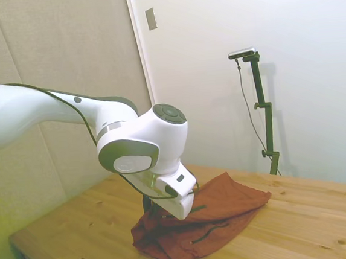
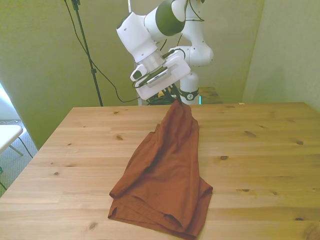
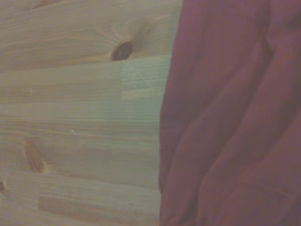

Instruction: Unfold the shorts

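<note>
Front view: claw point(image 2: 179, 100) on shorts point(image 2: 167, 170) atop bare table point(image 2: 260, 150).

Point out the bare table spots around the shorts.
Bare wood lies on both sides of the shorts: a wide stretch of table toward the front view's right, another toward its left. It is crowded at the far end, where the claw meets the cloth.

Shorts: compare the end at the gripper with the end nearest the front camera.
The shorts narrow to a peak at the gripper, lifted off the table; the near end spreads wide and lies flat, layers still doubled. Both ends are the same rust-brown fabric.
</note>
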Robot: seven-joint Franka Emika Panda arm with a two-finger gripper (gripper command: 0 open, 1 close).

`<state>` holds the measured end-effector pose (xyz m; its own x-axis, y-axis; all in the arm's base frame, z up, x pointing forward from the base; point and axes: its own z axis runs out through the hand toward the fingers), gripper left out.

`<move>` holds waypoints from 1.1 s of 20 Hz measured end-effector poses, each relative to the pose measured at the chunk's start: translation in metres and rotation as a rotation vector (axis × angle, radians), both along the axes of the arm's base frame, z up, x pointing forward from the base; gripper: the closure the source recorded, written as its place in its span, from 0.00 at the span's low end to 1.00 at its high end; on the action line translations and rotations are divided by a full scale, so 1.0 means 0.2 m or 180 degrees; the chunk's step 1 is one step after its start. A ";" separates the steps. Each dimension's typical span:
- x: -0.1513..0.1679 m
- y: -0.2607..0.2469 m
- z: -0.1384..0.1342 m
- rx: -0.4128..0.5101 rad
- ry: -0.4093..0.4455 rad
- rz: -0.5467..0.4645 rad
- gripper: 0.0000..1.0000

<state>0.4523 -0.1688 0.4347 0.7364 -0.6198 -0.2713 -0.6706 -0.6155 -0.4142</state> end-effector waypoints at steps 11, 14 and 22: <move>0.15 0.47 -0.07 0.0075 0.0107 0.0708 0.00; 0.17 0.50 -0.10 0.0189 0.0174 0.0896 0.00; 0.19 0.51 -0.16 0.0261 0.0188 0.1140 0.00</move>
